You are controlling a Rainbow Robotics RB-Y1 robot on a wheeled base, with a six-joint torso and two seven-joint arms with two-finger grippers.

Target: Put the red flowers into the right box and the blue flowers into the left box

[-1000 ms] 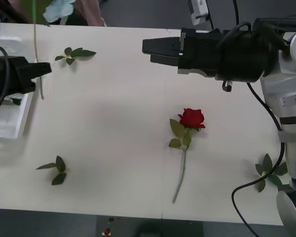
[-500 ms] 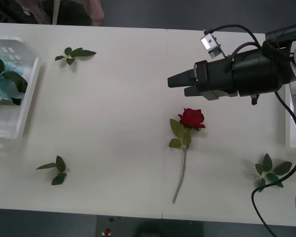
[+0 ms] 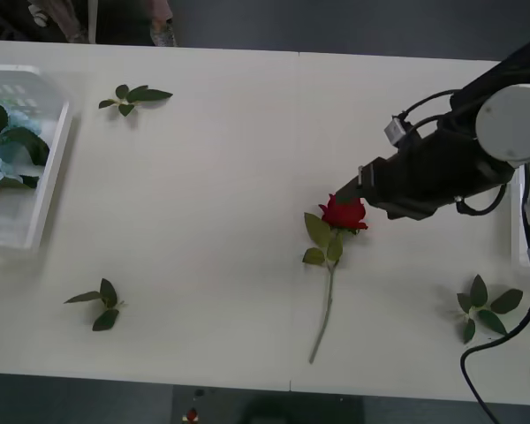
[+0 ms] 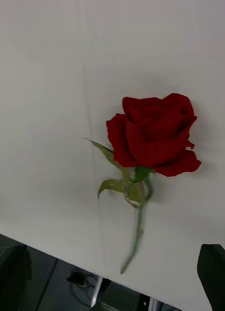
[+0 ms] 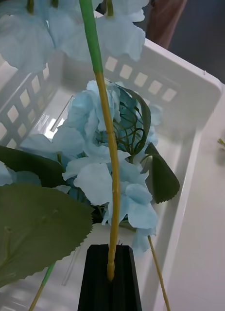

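Observation:
A red flower [image 3: 343, 212], a rose on a long green stem, lies on the table right of centre. My right gripper [image 3: 353, 187] hovers just above its bloom. In the right wrist view the rose [image 4: 153, 133] sits between the open black fingers [image 4: 215, 272], untouched. My left gripper [image 5: 110, 279] is shut on the thin stem [image 5: 105, 126] of a blue flower [image 5: 25, 34], held over the left box [image 5: 190, 82]. More blue flowers [image 5: 110, 170] lie inside that box [image 3: 51, 168]. A strip of the right box [image 3: 516, 225] shows at the table's right edge.
Loose green leaf sprigs lie at the back left [image 3: 134, 95], the front left [image 3: 99, 305] and the front right [image 3: 484, 305]. The white table [image 3: 203, 203] is bare between them. Its front edge runs just below the rose's stem tip.
My right arm has come down and forward from the back of the table to just above the rose. My left arm has withdrawn from the front view, uncovering the left box.

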